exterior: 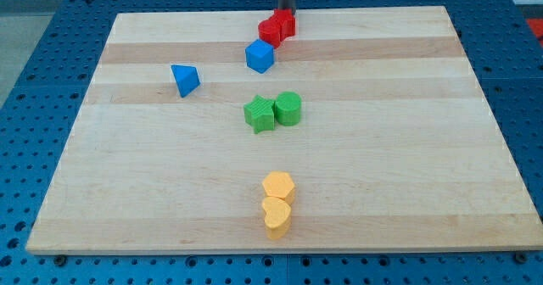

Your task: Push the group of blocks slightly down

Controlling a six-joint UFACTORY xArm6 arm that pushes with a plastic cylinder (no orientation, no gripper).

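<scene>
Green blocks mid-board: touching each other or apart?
Touching. The camera view shows the green star block and the green cylinder pressed side by side, no board visible between them.

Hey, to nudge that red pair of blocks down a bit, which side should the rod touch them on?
Contact the top face of the red blocks, coming from the view's top. My tip already sits just above them there, so a straight downward push works. Aim midway across the pair; the blue cube lies right below.
</scene>
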